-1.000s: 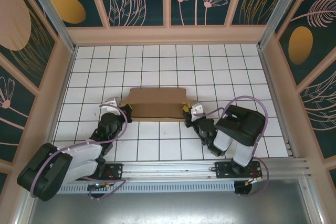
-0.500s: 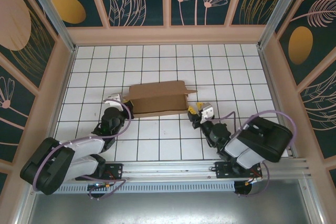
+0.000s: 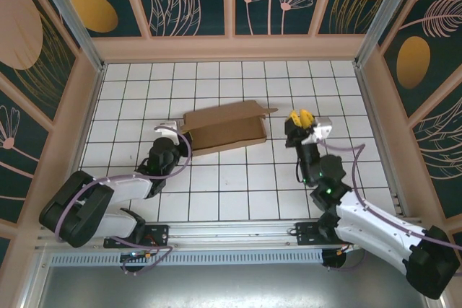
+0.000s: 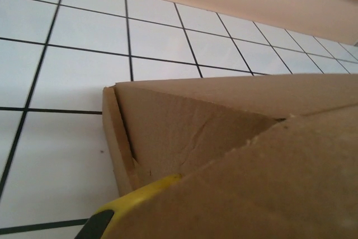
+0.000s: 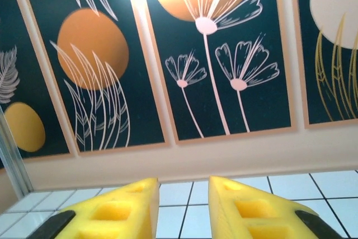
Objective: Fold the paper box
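My left tool point(image 3: 173, 138) is clamped tight on the left end of the paper box point(image 3: 225, 129), one yellow finger point(image 4: 140, 191) tucked right under the cardboard wall. My right tool point(image 3: 301, 118) hangs off to the box's right, clear of it, raised and aimed at the flowered back wall, jaws a little apart with nothing between them. The box lies mid-worktop point(image 3: 216, 192) on the white tiles, skewed, its right end farther from me than its left.
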Robot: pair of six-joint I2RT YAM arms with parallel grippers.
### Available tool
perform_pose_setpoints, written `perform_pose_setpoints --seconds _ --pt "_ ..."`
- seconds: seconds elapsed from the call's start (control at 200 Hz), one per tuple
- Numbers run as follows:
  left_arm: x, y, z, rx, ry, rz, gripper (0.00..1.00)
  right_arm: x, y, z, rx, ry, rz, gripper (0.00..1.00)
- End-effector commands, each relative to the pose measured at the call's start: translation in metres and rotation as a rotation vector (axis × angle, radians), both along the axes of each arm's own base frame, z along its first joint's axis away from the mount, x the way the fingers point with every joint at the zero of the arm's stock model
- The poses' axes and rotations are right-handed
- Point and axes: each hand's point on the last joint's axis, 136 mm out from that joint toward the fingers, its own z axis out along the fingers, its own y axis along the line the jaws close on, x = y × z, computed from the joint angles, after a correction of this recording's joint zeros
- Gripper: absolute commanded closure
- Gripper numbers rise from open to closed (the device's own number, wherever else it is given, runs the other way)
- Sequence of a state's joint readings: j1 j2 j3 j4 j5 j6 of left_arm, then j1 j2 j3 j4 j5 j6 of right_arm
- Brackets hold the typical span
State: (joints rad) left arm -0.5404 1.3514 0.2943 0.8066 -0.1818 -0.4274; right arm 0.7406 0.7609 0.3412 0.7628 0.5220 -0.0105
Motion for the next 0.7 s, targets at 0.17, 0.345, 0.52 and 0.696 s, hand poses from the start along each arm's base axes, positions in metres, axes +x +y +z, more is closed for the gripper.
perform_pose_setpoints --seconds 0.17,0.345,0.52,0.696 --pt "-0.001 -0.023 -0.022 0.065 0.076 -0.115 1.00 0.040 0.084 -0.033 -0.293 0.345 0.260 0.81" --pt "0.000 -0.020 -0.021 0.061 0.074 -0.097 1.00 0.068 0.108 -0.045 -0.281 0.423 0.285 0.91" --pt "0.000 -0.021 -0.015 0.054 0.066 -0.100 0.95 0.100 0.127 -0.094 -0.295 0.643 0.290 0.92" --pt "-0.009 -0.023 -0.005 -0.041 0.062 -0.113 0.70 0.106 0.131 -0.144 -0.319 0.770 0.279 0.90"
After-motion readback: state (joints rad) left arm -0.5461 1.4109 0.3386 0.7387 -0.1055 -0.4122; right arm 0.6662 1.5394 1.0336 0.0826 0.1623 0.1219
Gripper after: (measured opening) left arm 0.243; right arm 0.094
